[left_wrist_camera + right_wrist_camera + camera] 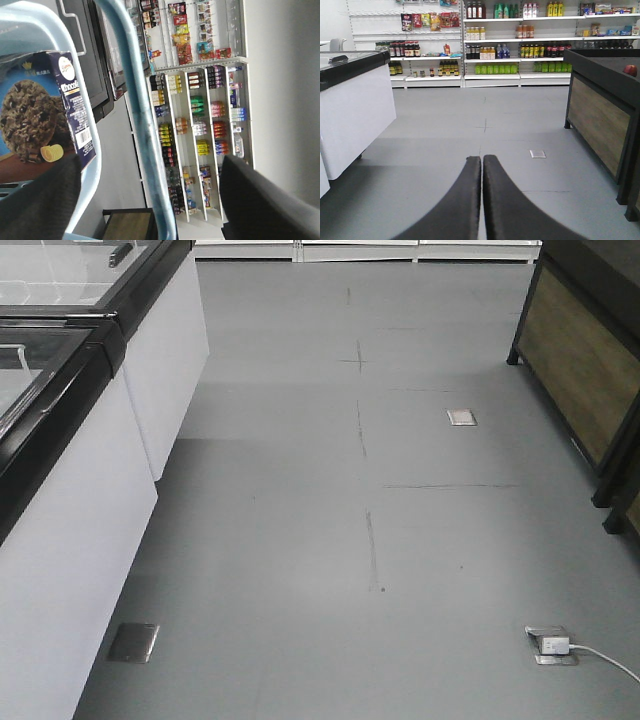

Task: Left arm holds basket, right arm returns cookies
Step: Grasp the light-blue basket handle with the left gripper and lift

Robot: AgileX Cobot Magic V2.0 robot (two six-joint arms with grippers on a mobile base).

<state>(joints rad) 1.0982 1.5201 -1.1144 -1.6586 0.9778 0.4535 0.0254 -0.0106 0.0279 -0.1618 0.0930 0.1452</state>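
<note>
Light blue plastic fills the left wrist view: the basket rim curves close to the lens, and its thin loop handle crosses the picture from top to bottom, in front of the drinks shelves.

Your cookies sit inside the basket, against the rim on the side toward the shelves. The box face shows a chocolate cookie, with a barcode on the edge.

Left gripper: jaws stand well apart, one dark finger on the basket side and the other toward the shelves. The handle passes between them. You cannot tell from here whether either finger touches it.

Right gripper: fingers pressed together with nothing between them, aimed at the shelves across bare grey floor. It is well apart from the shelves. A white cabinet stands short of the shelves on one flank, a wood-panelled counter on the other.

The front view shows only floor, the cabinets, the counter, a plugged floor socket and the white foot of the shelves along the top edge.
</note>
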